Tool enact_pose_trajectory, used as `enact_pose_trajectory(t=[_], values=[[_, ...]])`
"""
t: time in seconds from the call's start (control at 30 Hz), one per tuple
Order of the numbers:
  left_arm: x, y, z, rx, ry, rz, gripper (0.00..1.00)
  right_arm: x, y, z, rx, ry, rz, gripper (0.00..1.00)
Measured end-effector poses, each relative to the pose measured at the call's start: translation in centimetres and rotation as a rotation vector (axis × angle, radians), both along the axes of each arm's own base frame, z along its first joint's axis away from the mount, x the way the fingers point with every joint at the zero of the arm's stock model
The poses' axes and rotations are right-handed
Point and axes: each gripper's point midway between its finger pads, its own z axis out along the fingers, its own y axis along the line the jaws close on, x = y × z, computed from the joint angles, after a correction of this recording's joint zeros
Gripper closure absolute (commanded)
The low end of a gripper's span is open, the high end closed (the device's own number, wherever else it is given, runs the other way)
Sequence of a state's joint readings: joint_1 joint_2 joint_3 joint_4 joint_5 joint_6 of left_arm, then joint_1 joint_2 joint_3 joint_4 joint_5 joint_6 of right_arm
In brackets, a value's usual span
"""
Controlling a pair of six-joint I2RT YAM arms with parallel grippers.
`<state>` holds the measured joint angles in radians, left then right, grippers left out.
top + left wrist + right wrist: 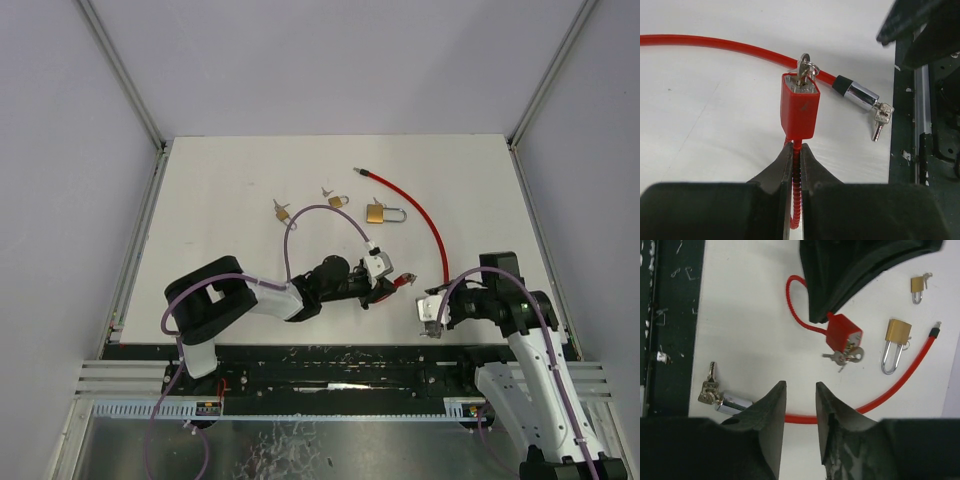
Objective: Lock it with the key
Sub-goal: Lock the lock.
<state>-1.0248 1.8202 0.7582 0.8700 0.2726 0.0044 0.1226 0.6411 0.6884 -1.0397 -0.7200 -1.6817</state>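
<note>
Padlock [800, 107], red and square-bodied, juts from the tip of the left gripper [796, 150], whose fingers are pressed together on its thin ribbed shackle [796, 210]. A key [803, 67] sits in the padlock's far face. The left arm lies low, folded at the elbow and reaching rightward. Just beyond the padlock runs a red cable [740, 47] ending in a chrome barrel [860, 95]. The right gripper [800, 390] hovers near the padlock, wrist bent toward it, fingers spread, apparently over that barrel.

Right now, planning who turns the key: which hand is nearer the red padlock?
Left. The left hand grips the padlock by its shackle; the right hand is open, apart, near the chrome end.
</note>
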Motion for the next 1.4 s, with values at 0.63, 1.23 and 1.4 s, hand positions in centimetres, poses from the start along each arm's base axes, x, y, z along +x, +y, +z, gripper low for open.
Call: enact_pose_trajectory(t=[0.63,1.23,1.4], values=[[-0.6,0.0,-0.4,0.018,-0.032,-0.016,1.0,4.2,3.0,2.4,0.288,0.426,-0.324,0.51],[-0.7,-0.1,-0.4,0.018,-0.032,-0.024,1.0,4.8,3.0,0.2,0.268,0.536,-0.369,0.82],[-1.0,-0.1,-0.6,0.021,-0.027,-0.038,1.0,3.9,2.8,-0.3,0.227,0.536,-0.318,0.93]])
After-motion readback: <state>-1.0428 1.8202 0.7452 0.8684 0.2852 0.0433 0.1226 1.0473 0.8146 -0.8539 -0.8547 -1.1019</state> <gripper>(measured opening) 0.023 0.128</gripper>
